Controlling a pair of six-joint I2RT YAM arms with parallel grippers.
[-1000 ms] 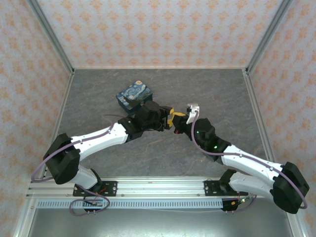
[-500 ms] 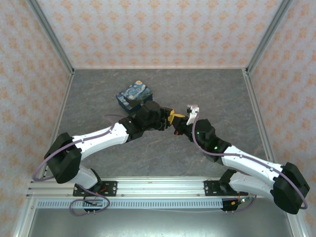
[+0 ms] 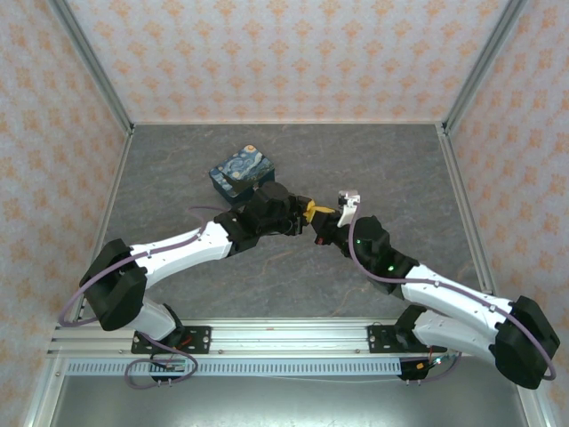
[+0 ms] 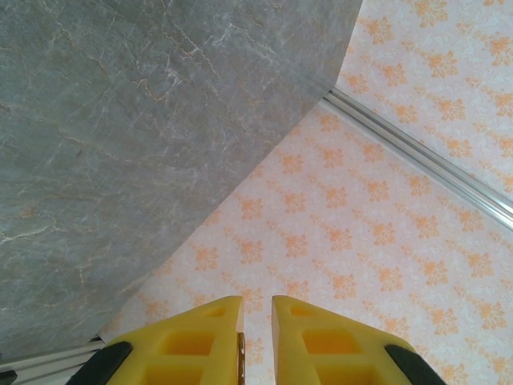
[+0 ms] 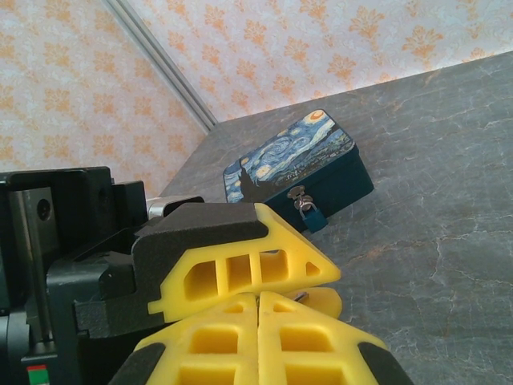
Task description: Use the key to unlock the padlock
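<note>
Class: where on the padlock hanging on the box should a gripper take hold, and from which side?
Probably the teal body of the padlock, pinched across its side edges, coming from in front of the blue box: it hangs against that front wall, shackle uppermost.

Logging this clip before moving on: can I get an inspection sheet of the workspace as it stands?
Surface: grey marbled table, no spills or damage seen.
Job's things: padlock hangs on the front of the swirl-print box; a small metal tip, apparently the key, pokes out at the fingertips of the right gripper.
Clutter: nothing seen.
Grippers: right gripper shut on the key; left gripper nearly closed, a thin metal sliver in its gap, grip unclear; the two meet near the box, apart from it.
Cables: purple cables run along both arms, clear of the fingers.
Surroundings: patterned walls, aluminium frame posts.
</note>
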